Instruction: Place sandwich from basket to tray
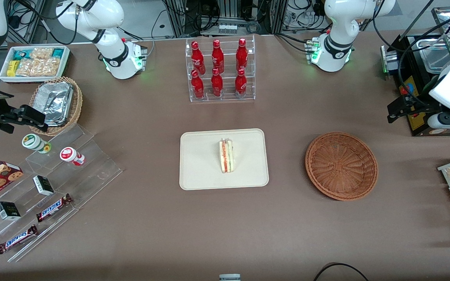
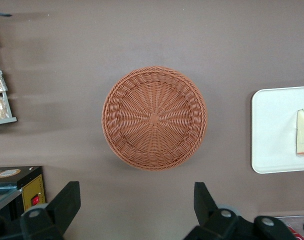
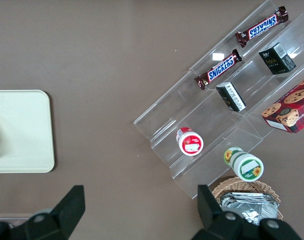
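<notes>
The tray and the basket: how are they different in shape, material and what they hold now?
The tray is flat, rectangular and smooth cream; the basket is a round, reddish-brown woven bowl. The tray carries the sandwich, standing on edge near its middle; the basket holds nothing. Both rest on the brown table, side by side and apart. The gripper hangs above the table beside the basket, jaws open.

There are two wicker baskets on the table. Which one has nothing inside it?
The reddish-brown round basket is empty; the sandwich lies on the tray. The tan basket holds foil containers. The open hand hovers beside the reddish-brown one.
</notes>
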Robot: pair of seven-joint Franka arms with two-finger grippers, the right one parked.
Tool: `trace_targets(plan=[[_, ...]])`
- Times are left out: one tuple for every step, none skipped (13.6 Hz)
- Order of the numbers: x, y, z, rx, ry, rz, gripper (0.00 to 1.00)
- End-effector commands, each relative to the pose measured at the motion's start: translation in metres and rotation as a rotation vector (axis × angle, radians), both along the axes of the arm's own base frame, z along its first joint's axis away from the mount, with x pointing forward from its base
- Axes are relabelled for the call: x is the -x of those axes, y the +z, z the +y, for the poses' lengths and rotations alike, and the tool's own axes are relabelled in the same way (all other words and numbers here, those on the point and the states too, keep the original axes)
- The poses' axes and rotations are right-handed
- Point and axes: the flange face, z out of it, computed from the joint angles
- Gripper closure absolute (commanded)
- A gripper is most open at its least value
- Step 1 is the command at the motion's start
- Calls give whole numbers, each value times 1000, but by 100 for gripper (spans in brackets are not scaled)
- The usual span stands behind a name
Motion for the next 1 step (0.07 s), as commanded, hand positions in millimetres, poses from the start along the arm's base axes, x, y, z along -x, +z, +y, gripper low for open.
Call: trace_targets(plan=[[2,12,9,2,32,19,0]])
